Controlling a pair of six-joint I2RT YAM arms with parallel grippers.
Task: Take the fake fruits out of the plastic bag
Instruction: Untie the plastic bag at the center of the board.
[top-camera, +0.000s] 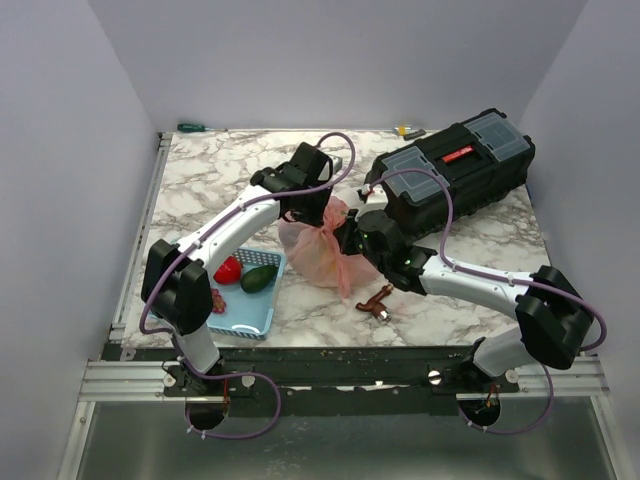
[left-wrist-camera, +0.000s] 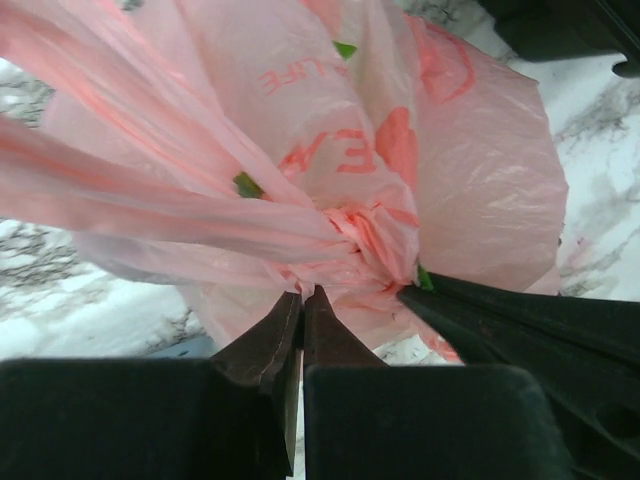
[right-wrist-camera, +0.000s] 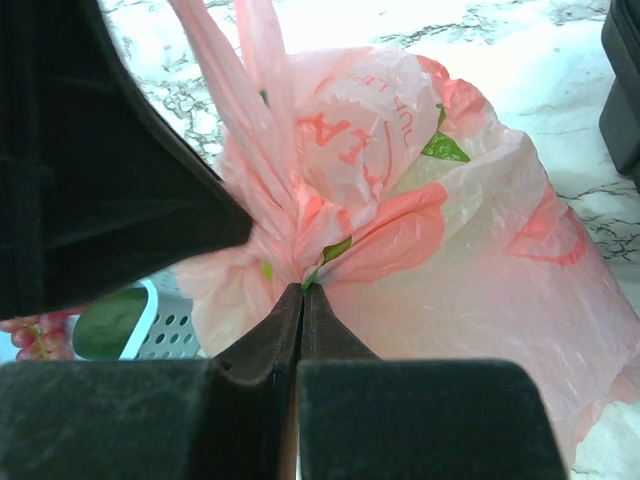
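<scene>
One translucent pink plastic bag (top-camera: 308, 252), one light blue slotted basket (top-camera: 250, 314), one red plastic fruit (top-camera: 228, 270), one dark green avocado (top-camera: 259, 278), one black toolbox (top-camera: 455, 172).

Plain pale lavender-grey walls (top-camera: 340, 60) close in the back and both sides. The bench (top-camera: 230, 160) has a white marble-patterned top with grey veins, edged along its left by a metal rail (top-camera: 140, 240) and along the near side by aluminium framing (top-camera: 330, 375). Below that lies a dull grey sheet-metal surface (top-camera: 340, 450). The light is soft and even.

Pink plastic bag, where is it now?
In the top view, the plastic bag sits mid-table, between the blue basket to its left and the black toolbox to its right.
</scene>
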